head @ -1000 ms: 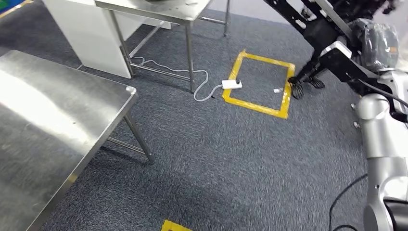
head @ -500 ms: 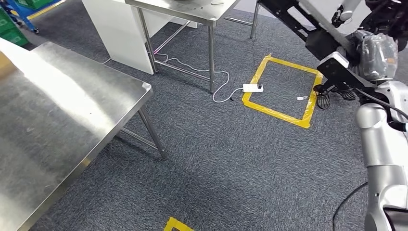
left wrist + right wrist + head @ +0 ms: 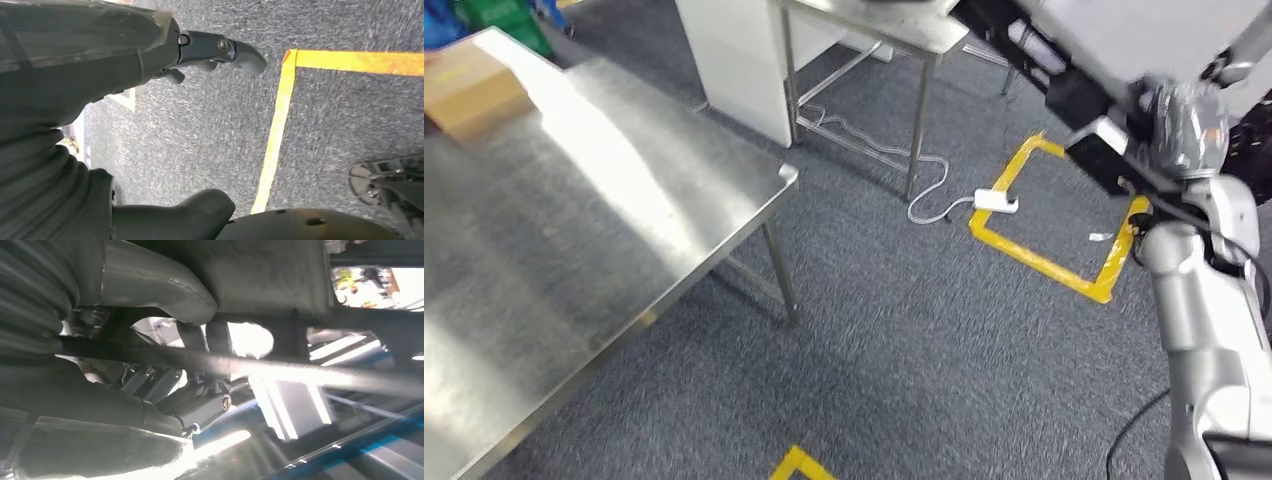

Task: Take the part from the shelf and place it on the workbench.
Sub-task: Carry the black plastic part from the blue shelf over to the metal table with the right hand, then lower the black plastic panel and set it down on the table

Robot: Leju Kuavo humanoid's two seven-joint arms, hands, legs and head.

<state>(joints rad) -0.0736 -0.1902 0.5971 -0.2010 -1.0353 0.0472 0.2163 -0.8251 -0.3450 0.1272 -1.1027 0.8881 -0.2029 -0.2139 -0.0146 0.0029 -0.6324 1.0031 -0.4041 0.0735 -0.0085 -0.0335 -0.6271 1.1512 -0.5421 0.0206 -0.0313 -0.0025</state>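
The part (image 3: pixel 1049 62) is a black frame, held up at the top right of the head view by my right hand (image 3: pixel 1186 120). In the right wrist view my right hand (image 3: pixel 125 315) grips a black bar of the part (image 3: pixel 280 280), thumb on one side and fingers (image 3: pixel 200 410) on the other. The steel workbench (image 3: pixel 574 230) fills the left of the head view, well apart from the part. My left hand (image 3: pixel 75 55) hangs over the carpet with fingers (image 3: pixel 235 50) apart and nothing in it.
A cardboard box (image 3: pixel 474 95) lies on the workbench's far end. Behind stand a second steel table (image 3: pixel 894 20) and a white cabinet (image 3: pixel 734 50). A power strip (image 3: pixel 994 200) with its cable and a yellow tape square (image 3: pixel 1044 265) lie on the carpet. Green crates (image 3: pixel 494 15) sit far left.
The whole picture has shifted right: the camera has turned left. More of the workbench is in view, and the cardboard box has come in. My right hand still holds the part.
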